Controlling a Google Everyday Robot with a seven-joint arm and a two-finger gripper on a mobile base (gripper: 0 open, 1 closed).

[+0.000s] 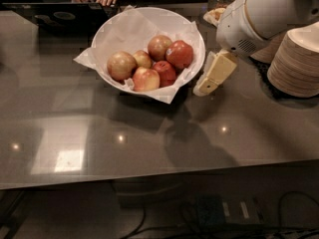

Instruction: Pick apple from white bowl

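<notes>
The apple [121, 65], round and yellowish-tan, is sitting in the paper-lined white bowl [198, 34] near the far edge of the glossy bench [149, 148]. Our gripper [213, 75] is hanging beside the bowl's right rim, and we cannot tell whether it is parted.

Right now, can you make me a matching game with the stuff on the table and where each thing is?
Things:
1. apple
2. white bowl
3. gripper
4. paper plates

Places:
A. stacked at the right edge of the table
B. leftmost fruit in the bowl
C. just right of the bowl, outside it
D. lined with crumpled paper, holding fruit

Pairs: 1-B, 2-D, 3-C, 4-A
</notes>
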